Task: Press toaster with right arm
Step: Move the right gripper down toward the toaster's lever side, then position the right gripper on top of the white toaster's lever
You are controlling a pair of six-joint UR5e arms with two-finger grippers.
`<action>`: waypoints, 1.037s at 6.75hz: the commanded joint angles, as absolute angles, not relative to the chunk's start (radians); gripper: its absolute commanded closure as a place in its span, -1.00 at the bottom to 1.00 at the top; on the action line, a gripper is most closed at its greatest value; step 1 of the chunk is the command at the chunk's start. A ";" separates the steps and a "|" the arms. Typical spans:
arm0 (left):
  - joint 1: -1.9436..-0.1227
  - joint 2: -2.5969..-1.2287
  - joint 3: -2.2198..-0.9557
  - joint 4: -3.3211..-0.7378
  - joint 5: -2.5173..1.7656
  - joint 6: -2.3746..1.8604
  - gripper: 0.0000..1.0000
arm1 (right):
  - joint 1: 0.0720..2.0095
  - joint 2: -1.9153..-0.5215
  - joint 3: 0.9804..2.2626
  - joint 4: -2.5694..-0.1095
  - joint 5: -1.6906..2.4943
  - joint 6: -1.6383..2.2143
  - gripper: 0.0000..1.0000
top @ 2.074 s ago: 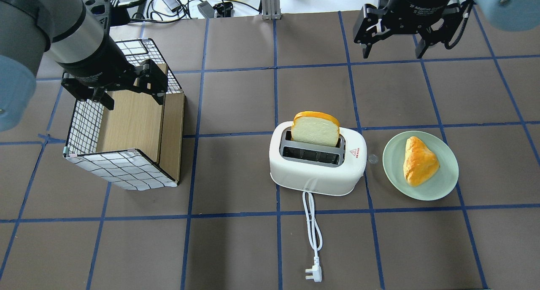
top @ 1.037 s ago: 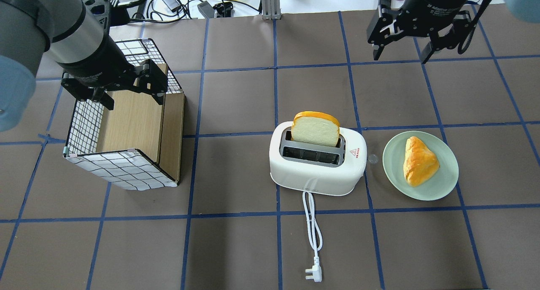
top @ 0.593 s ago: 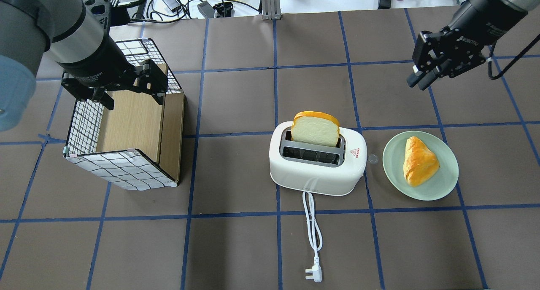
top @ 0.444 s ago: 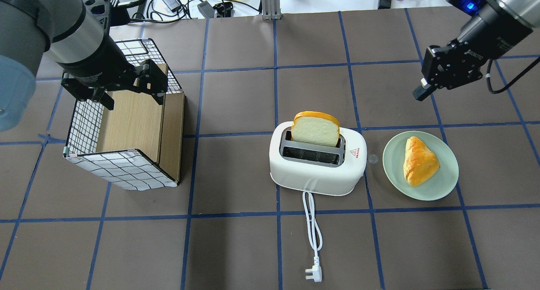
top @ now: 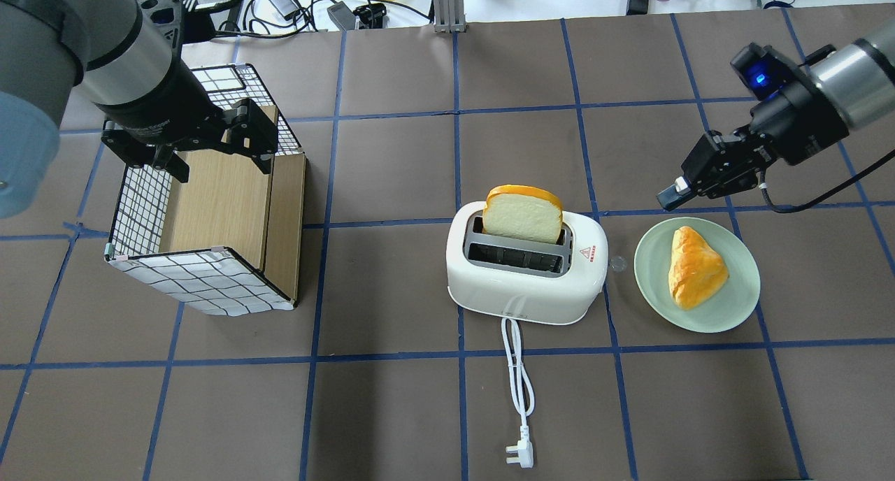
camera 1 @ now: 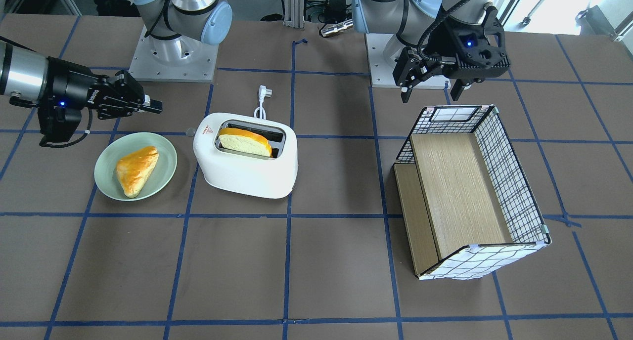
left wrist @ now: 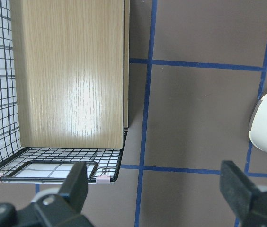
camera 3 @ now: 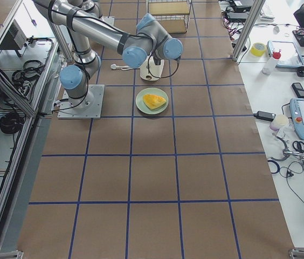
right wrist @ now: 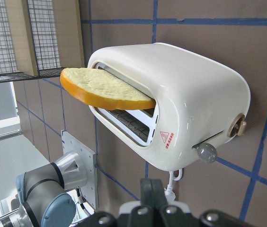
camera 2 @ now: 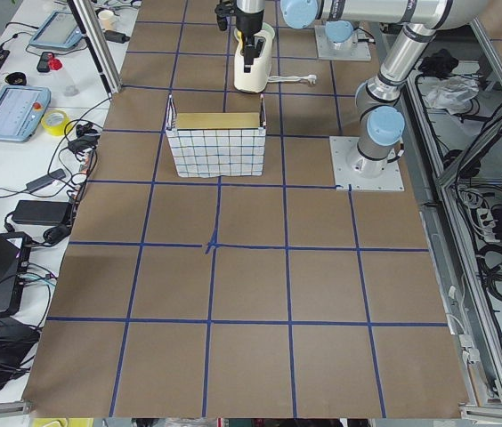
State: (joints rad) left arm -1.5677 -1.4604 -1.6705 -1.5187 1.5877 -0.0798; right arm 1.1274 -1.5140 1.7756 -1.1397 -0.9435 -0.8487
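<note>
The white two-slot toaster [top: 524, 275] stands mid-table with a bread slice [top: 523, 212] upright in its far slot; it also shows in the front view [camera 1: 247, 164]. Its small grey lever [right wrist: 206, 152] sticks out of the end that faces the plate, also visible from overhead [top: 617, 263]. My right gripper [top: 669, 198] is shut and empty. It slants down, points at that end, and hangs apart from it over the plate's far edge; the front view shows it too [camera 1: 154, 106]. My left gripper [top: 222, 165] is open over the basket.
A green plate [top: 738, 306] with a pastry [top: 693, 268] sits right of the toaster, under the right gripper's reach. The checked wire-and-wood basket [top: 210, 215] lies on its side at the left. The toaster's white cord and plug [top: 521, 455] trail toward the near edge.
My right gripper came down from the far right corner toward the toaster's lever end, tilted about halfway to level, and its fingers went from open to shut. The left arm and toaster have not moved.
</note>
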 commanded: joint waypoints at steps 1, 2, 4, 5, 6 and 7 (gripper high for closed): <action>-1.568 -1.460 -1.671 -1.519 1.588 -0.080 -1.00 | 1.056 -1.505 1.921 -1.138 -0.841 -1.125 1.00; -1.568 -1.460 -1.671 -1.519 1.588 -0.080 -1.00 | 1.055 -1.505 1.952 -1.149 -0.838 -1.143 1.00; -1.568 -1.460 -1.671 -1.519 1.588 -0.080 -1.00 | 1.054 -1.471 1.989 -1.172 -0.802 -1.244 1.00; -1.568 -1.460 -1.671 -1.519 1.588 -0.080 -1.00 | 1.054 -1.467 2.005 -1.187 -0.792 -1.249 1.00; -1.568 -1.460 -1.671 -1.519 1.588 -0.080 -1.00 | 1.054 -1.463 2.022 -1.216 -0.787 -1.250 1.00; -1.568 -1.460 -1.671 -1.519 1.588 -0.080 -1.00 | 1.054 -1.456 2.048 -1.254 -0.787 -1.249 1.00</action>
State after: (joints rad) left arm -1.5677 -1.4604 -1.6705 -1.5187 1.5877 -0.0798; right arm 1.0539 -1.4637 2.0212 -1.2158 -0.7899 -1.2468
